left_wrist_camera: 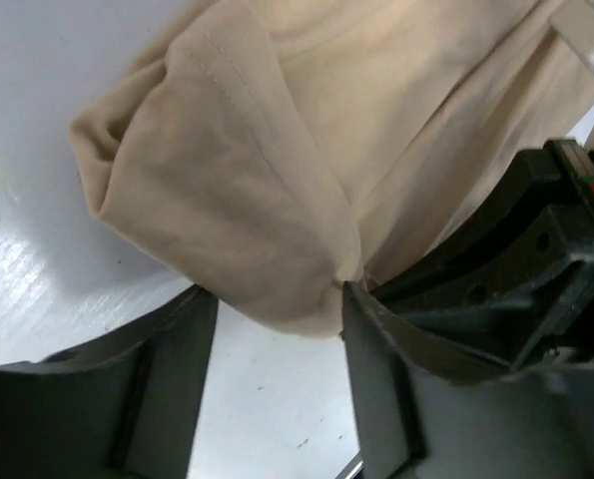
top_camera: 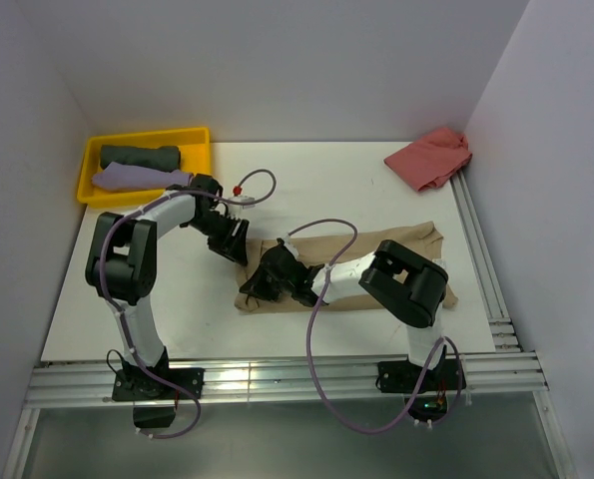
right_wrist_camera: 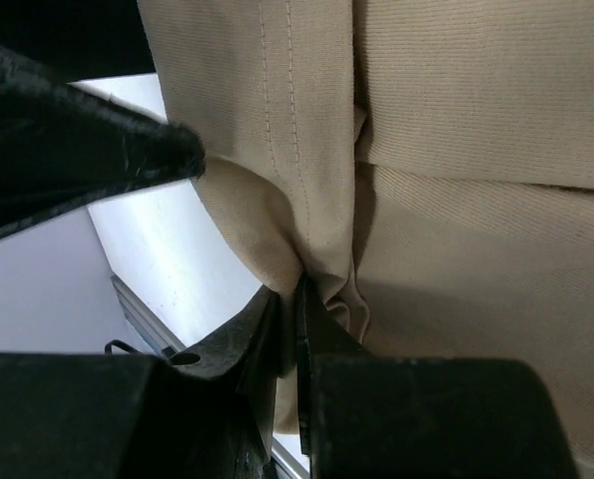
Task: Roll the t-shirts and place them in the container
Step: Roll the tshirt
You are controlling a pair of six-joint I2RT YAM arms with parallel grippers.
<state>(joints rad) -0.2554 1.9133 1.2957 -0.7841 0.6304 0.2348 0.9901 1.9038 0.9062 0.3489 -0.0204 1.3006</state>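
While the right end effector [right_wrist_camera: 295,307] pinches tan t-shirt [top_camera: 416,244] edge, left end effector [left_wrist_camera: 277,314] gapes.

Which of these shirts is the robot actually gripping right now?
The tan-beige t-shirt lying mid-table: the right pincer is shut on its fabric. The dark green shirt and lavender shirt sit in the yellow bin; the salmon-pink shirt lies far right.

Four t-shirts, one tray and two arms on my feeds.
I count one tan-beige soft fabric t-shirt [top_camera: 416,244] mid-table and one salmon-pink t-shirt [top_camera: 428,158] at far right. One dark green t-shirt [top_camera: 140,157] and one lavender t-shirt [top_camera: 137,180] share the single yellow plastic tray [top_camera: 147,133] at far left. Nearest me are the black-and-white left arm [top_camera: 127,259] and right arm [top_camera: 406,284].
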